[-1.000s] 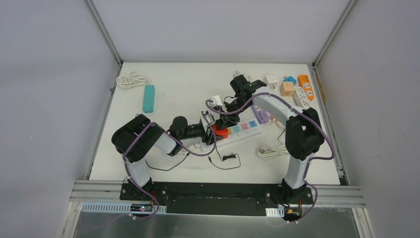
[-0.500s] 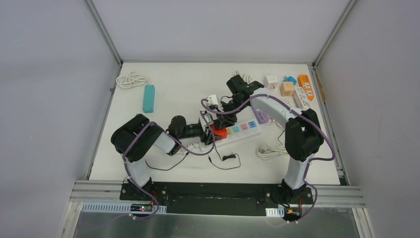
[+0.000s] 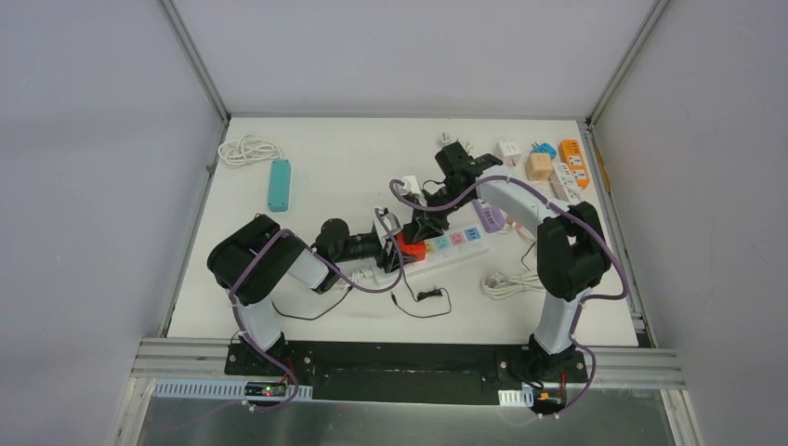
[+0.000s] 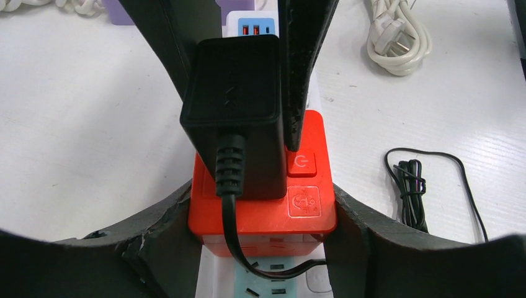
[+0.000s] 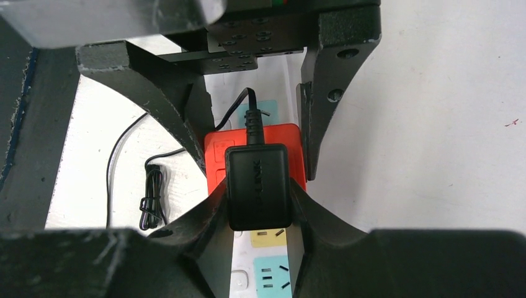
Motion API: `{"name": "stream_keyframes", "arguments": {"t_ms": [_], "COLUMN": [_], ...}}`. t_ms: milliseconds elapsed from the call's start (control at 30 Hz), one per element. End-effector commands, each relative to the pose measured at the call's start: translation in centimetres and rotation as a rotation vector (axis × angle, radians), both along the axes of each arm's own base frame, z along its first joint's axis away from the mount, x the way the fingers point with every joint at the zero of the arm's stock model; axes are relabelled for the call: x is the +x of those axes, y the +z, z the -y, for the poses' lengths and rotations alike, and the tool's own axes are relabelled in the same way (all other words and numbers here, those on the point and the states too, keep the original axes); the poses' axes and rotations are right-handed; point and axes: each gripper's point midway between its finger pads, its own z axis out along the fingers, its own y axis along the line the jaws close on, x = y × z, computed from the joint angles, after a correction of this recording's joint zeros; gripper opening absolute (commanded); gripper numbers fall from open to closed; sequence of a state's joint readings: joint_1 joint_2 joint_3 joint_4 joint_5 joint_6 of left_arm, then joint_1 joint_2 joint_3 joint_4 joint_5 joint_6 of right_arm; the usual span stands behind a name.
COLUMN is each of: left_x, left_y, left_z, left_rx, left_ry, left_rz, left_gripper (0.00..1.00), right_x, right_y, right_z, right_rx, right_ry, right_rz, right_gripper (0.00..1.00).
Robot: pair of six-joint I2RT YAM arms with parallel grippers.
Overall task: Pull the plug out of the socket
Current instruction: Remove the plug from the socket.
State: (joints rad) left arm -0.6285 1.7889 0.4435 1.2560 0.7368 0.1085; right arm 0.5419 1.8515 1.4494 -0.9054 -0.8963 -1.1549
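Note:
A black plug (image 4: 232, 105) with a thin black cord stands in a red socket (image 4: 260, 211), which sits on a white power strip (image 4: 273, 279). My left gripper (image 4: 260, 217) is shut on the red socket, one finger pressed against each side. From the opposite side, my right gripper (image 5: 258, 205) is shut on the plug (image 5: 258, 186), with the red socket (image 5: 216, 158) under it. In the top view both grippers meet at the socket (image 3: 414, 249) on the strip (image 3: 455, 243), and the plug is mostly hidden.
A thin black cord bundle (image 3: 427, 297) lies in front of the strip and a white coiled cable (image 3: 506, 282) to its right. Small adapters (image 3: 539, 165) and an orange strip (image 3: 573, 160) sit at the back right. A teal strip (image 3: 279, 184) and a white cable coil (image 3: 249, 149) lie at the back left.
The right arm's wrist swung slightly left and then back right. Both grippers keep their holds, and the left arm has not moved.

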Motion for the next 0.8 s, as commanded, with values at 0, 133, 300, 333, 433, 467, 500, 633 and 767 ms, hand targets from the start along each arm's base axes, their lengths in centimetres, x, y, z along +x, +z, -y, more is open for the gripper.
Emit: {"name": "stream_keyframes", "arguments": {"t_ms": [0, 133, 300, 333, 433, 467, 500, 633, 767], "left_x": [-0.5, -0.5, -0.5, -0.6, -0.6, -0.6, -0.7, -0.6, -0.4], "left_y": [-0.8, -0.8, -0.9, -0.9, -1.0, -1.1, -1.1, -1.3, -1.3], "left_z": [-0.5, -0.4, -0.4, -0.4, -0.5, -0.6, -0.6, -0.8, -0.9], "left_rx": [0.026, 0.024, 0.024, 0.026, 0.028, 0.028, 0.029, 0.028, 0.026], "left_ry": [-0.011, -0.014, -0.015, -0.016, -0.014, -0.012, -0.012, -0.008, -0.006], "left_rz": [-0.025, -0.027, -0.031, -0.032, -0.031, -0.030, -0.031, -0.032, -0.034], "left_gripper": [0.00, 0.00, 0.00, 0.00, 0.00, 0.00, 0.00, 0.00, 0.00], "right_x": [-0.7, -1.7, -2.7, -2.7, -2.3, -2.1, -1.8, -1.0, -1.4], "right_y": [1.4, 2.3, 2.6, 2.6, 1.9, 1.8, 1.6, 0.5, -0.2], "right_z": [0.2, -2.3, -4.1, -4.1, -2.9, -2.3, -1.6, 0.9, 1.5], "right_rx": [0.009, 0.000, -0.011, -0.013, -0.036, -0.037, -0.038, -0.046, -0.050], "right_ry": [0.007, 0.043, 0.064, 0.061, 0.046, 0.035, 0.021, -0.019, -0.017], "right_rz": [0.006, 0.031, 0.021, 0.019, 0.028, 0.022, 0.017, 0.001, -0.019], "right_gripper": [0.00, 0.00, 0.00, 0.00, 0.00, 0.00, 0.00, 0.00, 0.00]}}
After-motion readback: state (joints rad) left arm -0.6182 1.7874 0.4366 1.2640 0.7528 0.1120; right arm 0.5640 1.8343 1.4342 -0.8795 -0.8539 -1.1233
